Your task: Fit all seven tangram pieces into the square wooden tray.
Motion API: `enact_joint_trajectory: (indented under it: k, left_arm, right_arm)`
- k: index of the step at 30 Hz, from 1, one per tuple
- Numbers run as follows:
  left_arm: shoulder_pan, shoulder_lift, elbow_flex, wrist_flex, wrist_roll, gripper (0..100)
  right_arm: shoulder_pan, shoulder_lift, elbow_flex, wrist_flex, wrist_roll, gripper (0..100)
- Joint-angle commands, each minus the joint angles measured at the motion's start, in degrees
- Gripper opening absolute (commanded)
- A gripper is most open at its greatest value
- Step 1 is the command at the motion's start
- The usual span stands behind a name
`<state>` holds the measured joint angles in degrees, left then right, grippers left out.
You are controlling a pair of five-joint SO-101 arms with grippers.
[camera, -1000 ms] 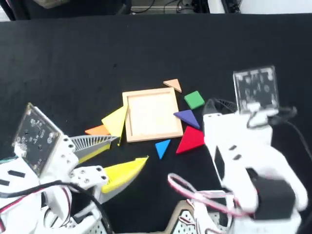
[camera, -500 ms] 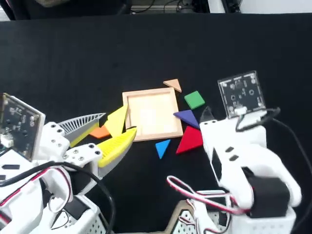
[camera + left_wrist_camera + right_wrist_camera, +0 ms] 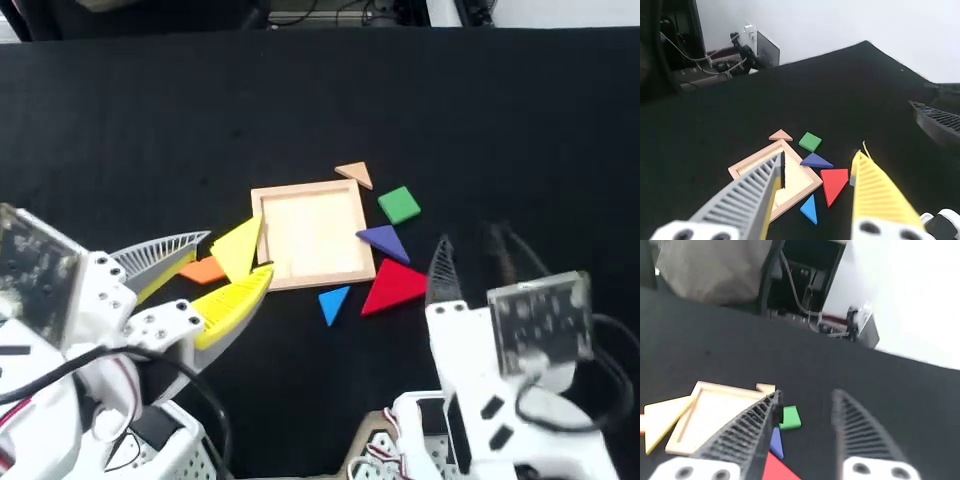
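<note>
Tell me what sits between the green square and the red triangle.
The purple triangle lies between the green square and the red triangle, beside the wooden tray; the high view shows it plainly.

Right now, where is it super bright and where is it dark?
Left wrist view: the wall glows white over the black table. Right wrist view: the wall is washed out white. High view: evenly lit, no clear shadows beside the wooden tray.
</note>
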<state>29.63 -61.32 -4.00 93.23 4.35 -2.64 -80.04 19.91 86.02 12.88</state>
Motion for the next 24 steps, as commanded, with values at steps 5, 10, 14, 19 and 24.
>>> enact_joint_trajectory:
  k: [5,10,14,19,24]
  left_arm:
    - [-1.71,-5.19,0.31,0.53,-0.35,23]
    - [-12.79,-5.36,1.01,0.88,-0.35,23]
    - [-20.7,-5.98,5.76,-2.29,-0.35,23]
    - [-25.1,-5.98,10.51,-4.92,-0.18,23]
    - [-25.01,-5.98,11.12,-5.19,0.0,23]
  right_arm:
    - [-0.53,-9.27,3.65,-7.56,0.35,29.8]
    - [-0.26,-13.58,5.05,-7.74,0.7,29.7]
    - [-0.26,-15.52,4.88,-7.91,0.7,29.9]
    - [-0.26,-17.1,4.88,-8.0,0.7,29.9]
    - [-0.26,-18.68,4.97,-8.62,0.79,29.8]
